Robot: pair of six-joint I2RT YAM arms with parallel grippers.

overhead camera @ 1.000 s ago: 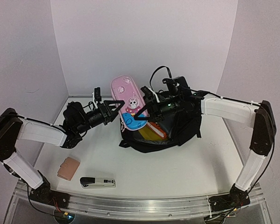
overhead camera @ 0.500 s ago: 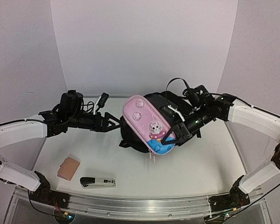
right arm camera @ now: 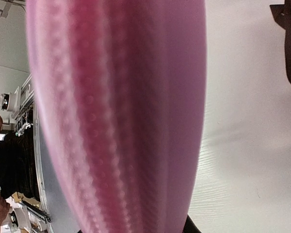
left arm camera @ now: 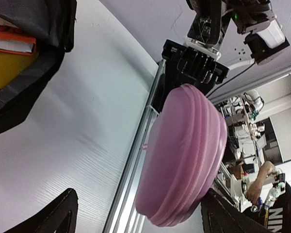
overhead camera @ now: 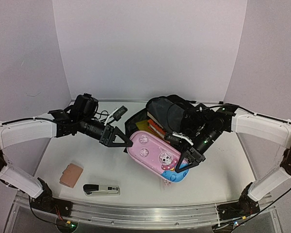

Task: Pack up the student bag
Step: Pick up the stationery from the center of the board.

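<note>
- The bag (overhead camera: 172, 112) lies at the back middle of the table (overhead camera: 106, 167), black, its mouth open toward the front left.
- Books (overhead camera: 155, 127) with orange and yellow covers show inside that opening.
- The right gripper (overhead camera: 184, 156) is clamped on a pink case (overhead camera: 153, 151), its jaws pressing the case's two broad faces near the right-hand end.
- The case is held tilted in front of the bag, its blue cartoon end lowest but well clear of the table.
- The left gripper (overhead camera: 120, 140) sits at the case's upper left end, jaws wide apart. In the left wrist view the case's edge lies between the two fingers; whether either finger touches it cannot be told.
- The right wrist view is filled by the case's pink zip edge, blurred.
- A stapler (overhead camera: 102, 189) lies at the front left of the table, with a small tan item (overhead camera: 71, 174) just beside it to the left, both well apart from the bag.
</note>
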